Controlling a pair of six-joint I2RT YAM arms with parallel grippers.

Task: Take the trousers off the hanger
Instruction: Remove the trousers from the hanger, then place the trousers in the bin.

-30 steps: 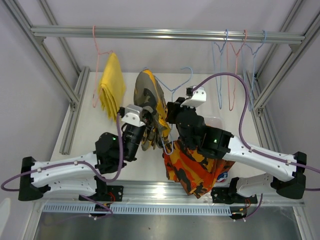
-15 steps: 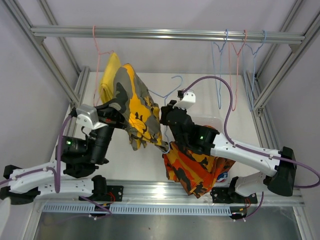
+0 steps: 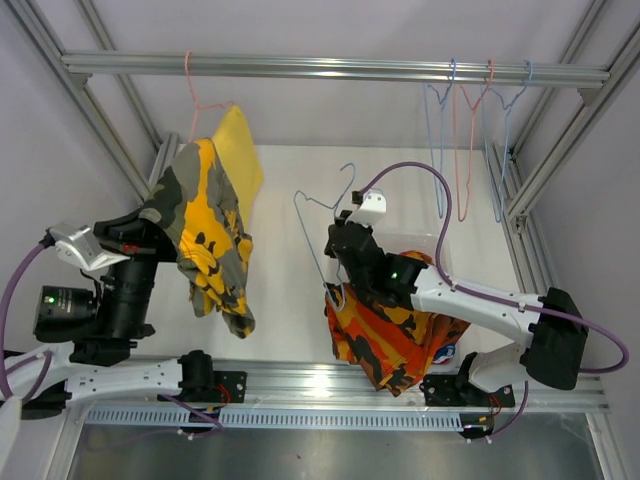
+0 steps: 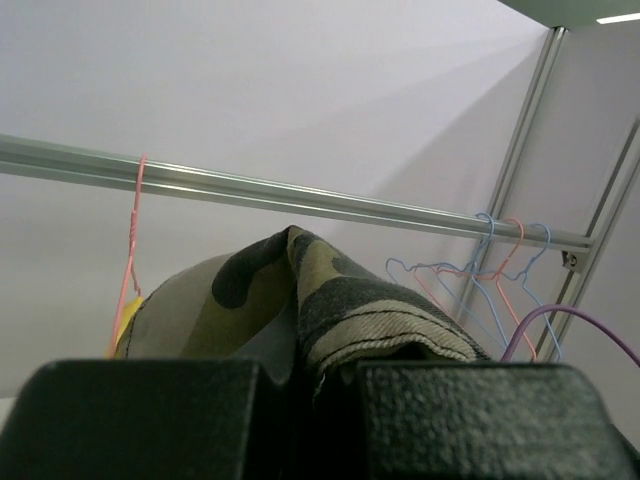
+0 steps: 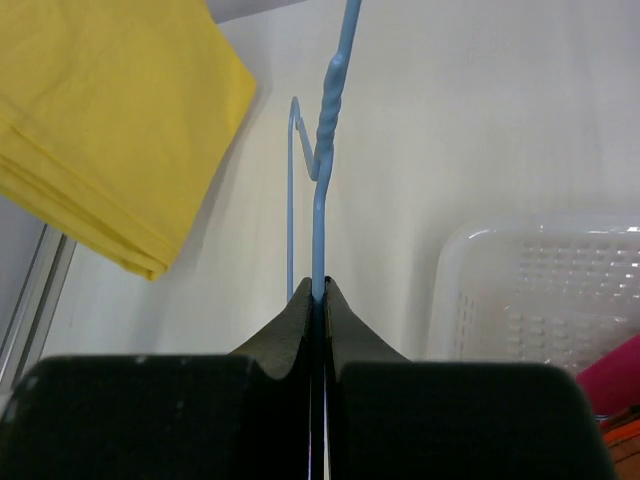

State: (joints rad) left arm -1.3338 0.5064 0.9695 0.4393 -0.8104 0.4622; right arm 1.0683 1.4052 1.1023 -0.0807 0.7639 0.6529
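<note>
Between the clenched black fingers of the left gripper (image 4: 300, 395) sits a fold of the olive-yellow camouflage trousers (image 3: 205, 235). They are lifted free of any hanger and drape down beside and below that gripper in loose, crumpled folds. From the way they sag, the cloth looks soft and limp, light enough for one pinch but with no stiffness, so it will swing and trail with every move. A grip on the thick folded edge, through all the layers, seems the safest hold. The wrist view is too close to tell whether every layer is caught, so an inner one may slide out.

Just beyond the left gripper, past the camouflage cloth, the plain yellow trousers (image 3: 240, 150) hang folded over a pink wire hanger (image 4: 133, 230) on the aluminium rail (image 4: 300, 195). They look equally soft and will probably need pulling sideways off the bar rather than lifting.

Pressed tight between the jaws of the right gripper (image 5: 316, 298) is the neck of a bare blue wire hanger (image 5: 319, 200), held just below its twist with the hook pointing away from the fingers. The wire looks thin, smooth and springy, so it is likely to pivot in a flat pinch. Directly behind and under this gripper, towards its arm's base, the orange camouflage trousers (image 3: 385, 335) lie heaped over a clear plastic basket (image 5: 540, 290).
</note>
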